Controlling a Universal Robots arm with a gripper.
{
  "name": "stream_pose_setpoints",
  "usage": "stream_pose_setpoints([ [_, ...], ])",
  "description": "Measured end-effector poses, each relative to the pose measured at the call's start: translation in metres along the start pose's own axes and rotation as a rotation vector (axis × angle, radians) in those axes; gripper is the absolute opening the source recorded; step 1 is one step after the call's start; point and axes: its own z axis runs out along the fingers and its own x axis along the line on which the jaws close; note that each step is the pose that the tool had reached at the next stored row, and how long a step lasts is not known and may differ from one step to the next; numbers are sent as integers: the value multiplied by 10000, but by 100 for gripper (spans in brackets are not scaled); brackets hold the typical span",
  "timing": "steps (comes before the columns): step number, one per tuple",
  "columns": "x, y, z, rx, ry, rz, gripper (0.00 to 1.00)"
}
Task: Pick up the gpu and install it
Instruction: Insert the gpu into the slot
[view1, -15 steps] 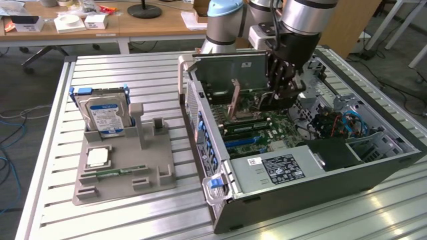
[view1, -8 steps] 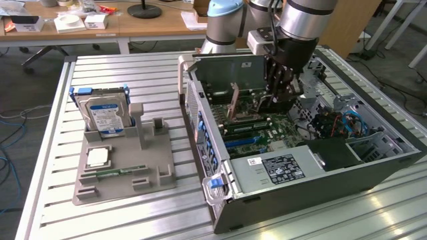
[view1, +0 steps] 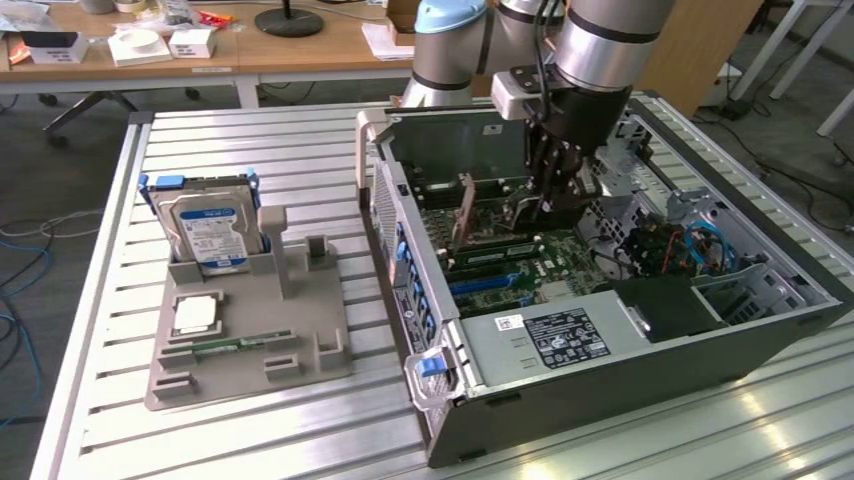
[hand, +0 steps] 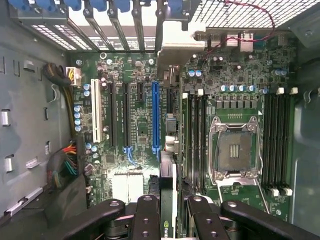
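Observation:
My gripper (view1: 550, 205) reaches down into the open computer case (view1: 747, 350) over the motherboard (hand: 140, 130). In the wrist view the gripper (hand: 170, 207) is shut on the gpu (hand: 167, 227), a slim dark card seen edge-on with a green logo between the black fingers (hand: 147, 215). The card runs from the fingers toward the rear slot openings, where its pale metal bracket end (hand: 175, 52) sits. It hangs just beside the long blue expansion slot (hand: 155, 117); I cannot tell whether it touches the board.
Black slots (hand: 125, 115) and a white slot (hand: 95, 117) lie beside the blue one. The bare processor socket (hand: 235, 147) and memory slots (hand: 275, 140) lie on the other side. Outside the case, a grey fixture (view1: 307, 350) holds a blue-labelled hard drive (view1: 207, 225).

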Motion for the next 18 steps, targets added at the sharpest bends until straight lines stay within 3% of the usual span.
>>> stream_pose_setpoints([
  [13, 5, 19, 128, -1, 2, -1, 26],
  [14, 17, 19, 130, 1, -3, 1, 26],
  [15, 106, 15, 126, 1, 0, 0, 26],
  [18, 117, 14, 125, -1, 0, -2, 26],
])
